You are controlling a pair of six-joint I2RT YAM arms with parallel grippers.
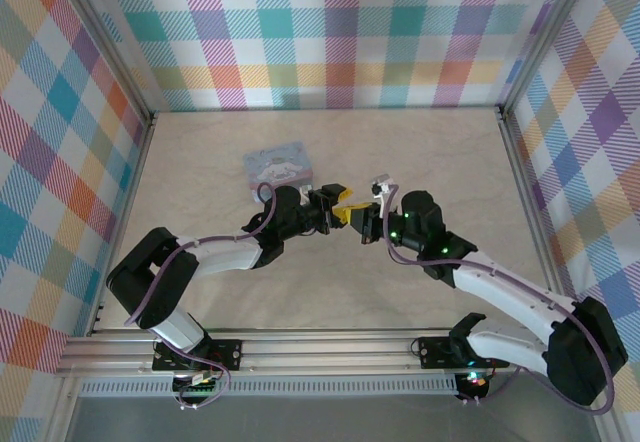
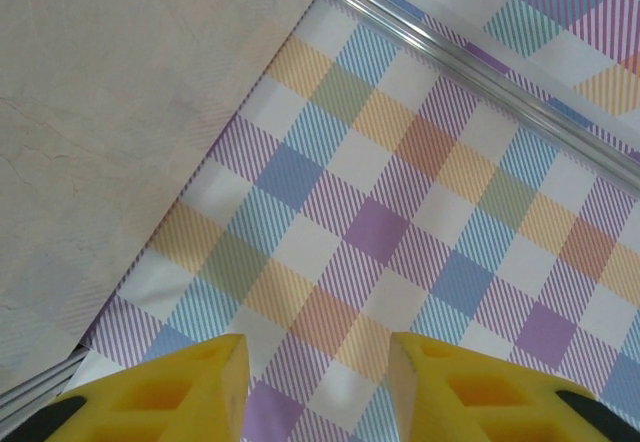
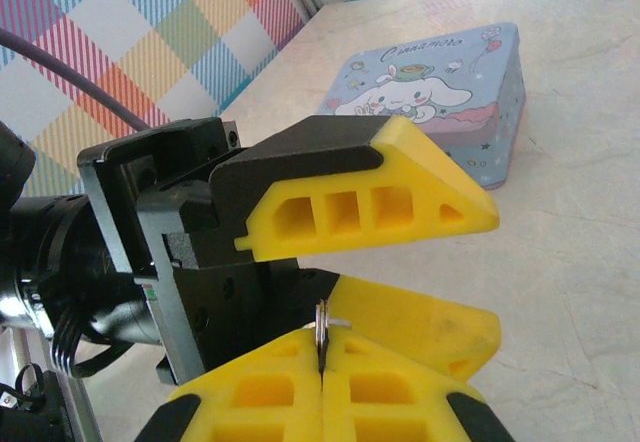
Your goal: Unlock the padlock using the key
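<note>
Your right gripper (image 3: 322,362) has its yellow pads pressed together on the key (image 3: 322,320), held above the middle of the desk (image 1: 450,152), just nearer you than the tin (image 1: 278,165). The left gripper (image 1: 343,210) faces it, spread and empty. Treat the key as light, stiff and slick. It will likely pivot in soft pads, so grip its broad head and leave the blade free.

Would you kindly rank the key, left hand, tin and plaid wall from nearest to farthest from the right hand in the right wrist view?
1. key, pinched in the right hand.
2. left hand, open, just ahead.
3. tin, beyond, upper right.
4. plaid wall, farthest, upper left.
</note>
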